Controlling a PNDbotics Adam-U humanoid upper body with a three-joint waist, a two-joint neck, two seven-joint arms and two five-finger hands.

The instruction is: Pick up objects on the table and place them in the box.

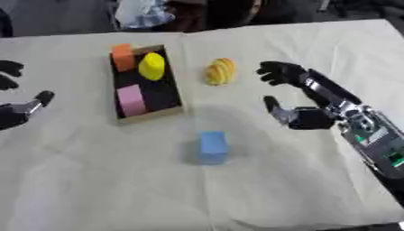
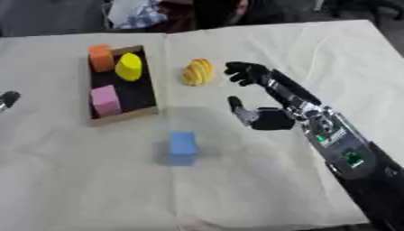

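1. My right robot hand [image 1: 296, 97] hovers over the counter [image 1: 300, 180] w/ fingers spread, thumb stuck out toward me, holding nothing. It faces the yellow-orange striped egg-shaped object [image 1: 221, 71], which lies just to its left, near but apart from the fingertips. I judge I'm opened up like this to close around it next.
2. My left robot hand [image 1: 20, 110] is moving at the far left edge, well apart from everything; only dark fingers show, relaxed, nothing held.
3. The box [image 1: 150, 115], a shallow tray w/ dark floor & tan rim, lies further left, beyond the striped object from my right hand. Inside: orange block [image 1: 122, 57] at the far end, yellow rounded piece [image 1: 151, 66] beside it, pink block [image 1: 131, 99] at the near end. Those three look done, by my reckoning.
4. Still outside: the striped object & a blue block [image 1: 212, 147], which sits on the counter nearer to me, left of and below my right hand, apart from the box.
5. Surface: counter covered w/ pale cream cloth, faint creases, a fold line running away from me.
6. Room: dim clutter past the far edge; can't make out what.
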